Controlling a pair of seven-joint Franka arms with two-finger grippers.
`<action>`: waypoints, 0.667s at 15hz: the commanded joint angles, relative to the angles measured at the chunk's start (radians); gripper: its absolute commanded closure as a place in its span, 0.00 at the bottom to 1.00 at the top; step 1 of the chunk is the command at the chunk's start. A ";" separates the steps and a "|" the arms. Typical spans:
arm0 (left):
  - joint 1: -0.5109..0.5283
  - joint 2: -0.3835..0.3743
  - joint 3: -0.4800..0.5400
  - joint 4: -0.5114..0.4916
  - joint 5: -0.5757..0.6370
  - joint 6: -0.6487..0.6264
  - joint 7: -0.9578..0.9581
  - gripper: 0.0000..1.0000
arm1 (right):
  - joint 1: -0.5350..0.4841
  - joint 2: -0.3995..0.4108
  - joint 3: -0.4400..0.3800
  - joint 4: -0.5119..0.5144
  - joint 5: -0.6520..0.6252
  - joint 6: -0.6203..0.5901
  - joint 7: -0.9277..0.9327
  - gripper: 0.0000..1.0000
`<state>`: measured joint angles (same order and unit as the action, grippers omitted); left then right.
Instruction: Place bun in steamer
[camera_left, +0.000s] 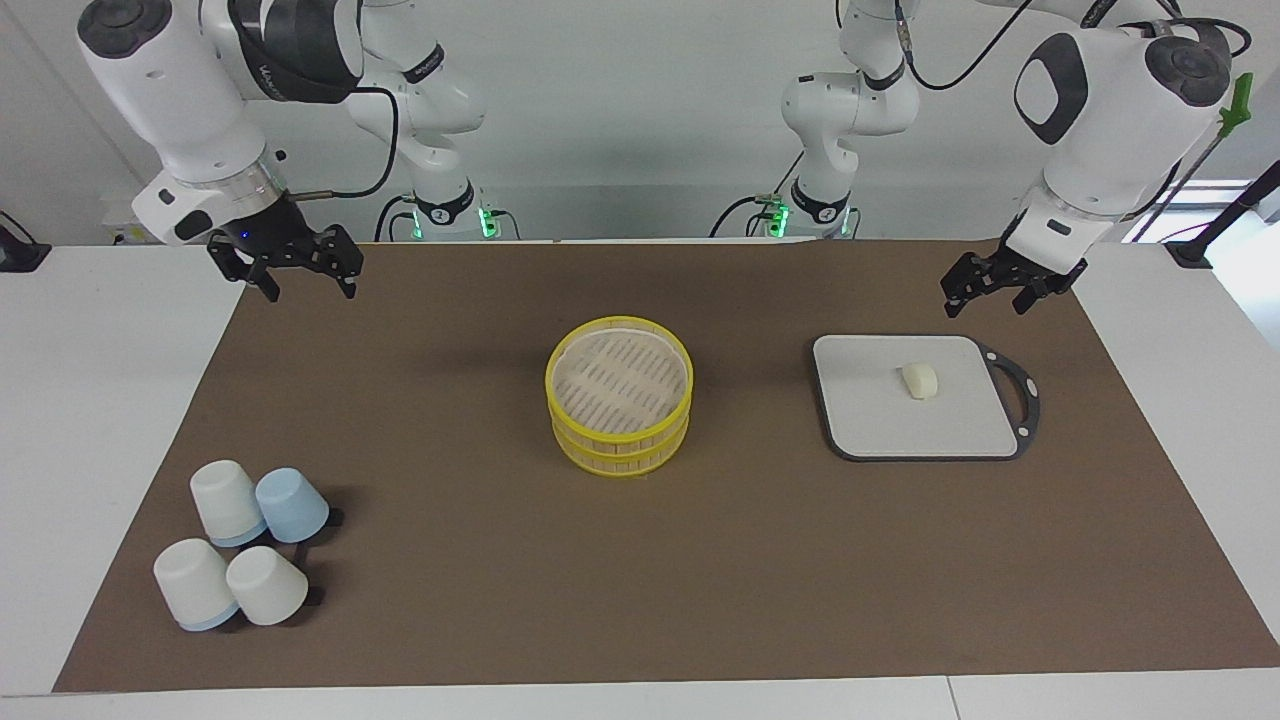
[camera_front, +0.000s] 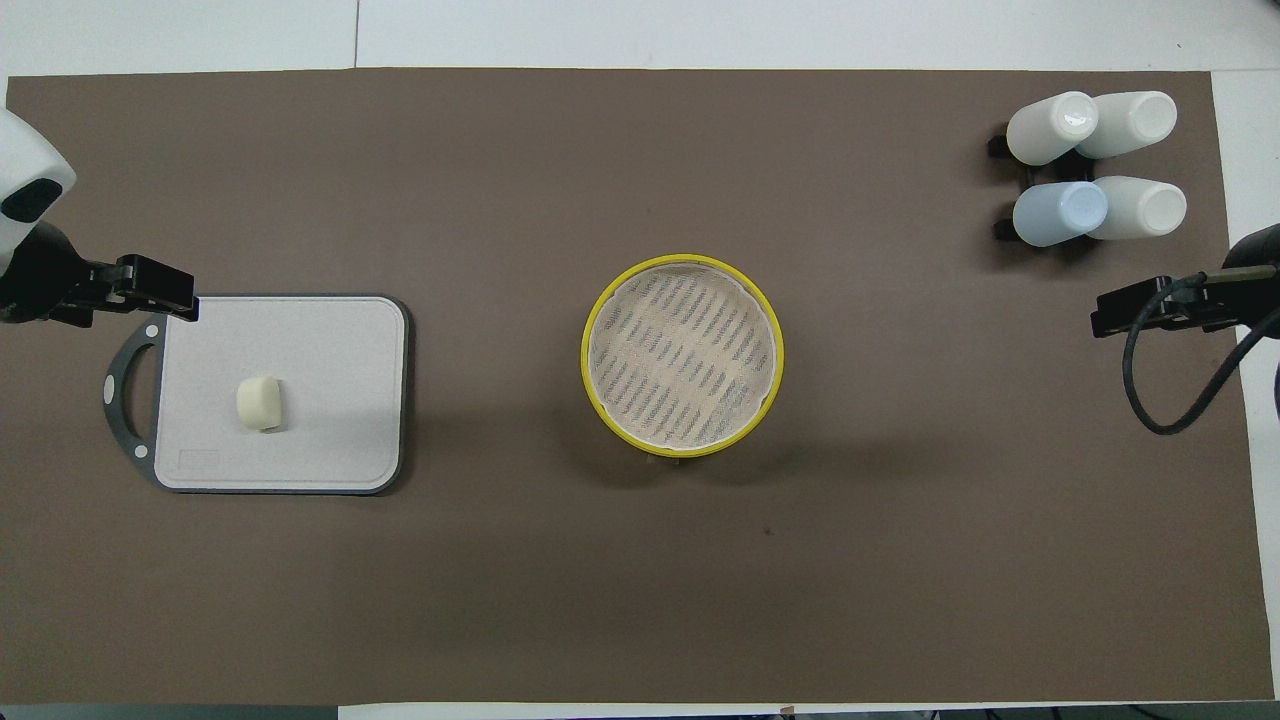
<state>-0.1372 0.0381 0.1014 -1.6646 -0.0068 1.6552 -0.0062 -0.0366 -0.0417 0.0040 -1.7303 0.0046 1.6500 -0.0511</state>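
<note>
The bun (camera_left: 920, 381) (camera_front: 260, 403), a small cream-white lump, lies on a grey board (camera_left: 880, 425) (camera_front: 330, 400) toward the left arm's end of the table. The steamer (camera_left: 618, 447) (camera_front: 592, 322), two stacked yellow-rimmed tiers with a pale woven lid on top, stands mid-table with nothing in it. My left gripper (camera_left: 985, 298) (camera_front: 170, 295) hangs open in the air over the board's handle corner, holding nothing and apart from the bun. My right gripper (camera_left: 300, 278) (camera_front: 1115, 312) hangs open and unladen over the right arm's end of the brown mat.
Several upturned cups (camera_left: 245, 545) (camera_front: 1095, 165), white and pale blue, cluster at the right arm's end, farther from the robots than the steamer. A brown mat (camera_left: 700, 580) covers the table. The board's dark handle (camera_left: 1025, 390) points toward the table's end.
</note>
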 joint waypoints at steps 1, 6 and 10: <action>-0.015 0.016 0.018 0.025 -0.018 0.003 0.008 0.00 | -0.011 -0.020 0.010 -0.028 -0.011 0.004 -0.019 0.00; -0.015 0.006 0.023 0.006 -0.016 -0.002 0.011 0.00 | -0.003 -0.023 0.014 -0.040 -0.006 0.008 -0.007 0.00; -0.015 -0.003 0.015 -0.018 -0.016 -0.047 0.000 0.00 | 0.082 0.031 0.022 -0.017 0.031 0.080 0.112 0.00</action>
<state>-0.1373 0.0390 0.1119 -1.6746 -0.0068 1.6367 -0.0062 -0.0080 -0.0355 0.0188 -1.7470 0.0226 1.6958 0.0007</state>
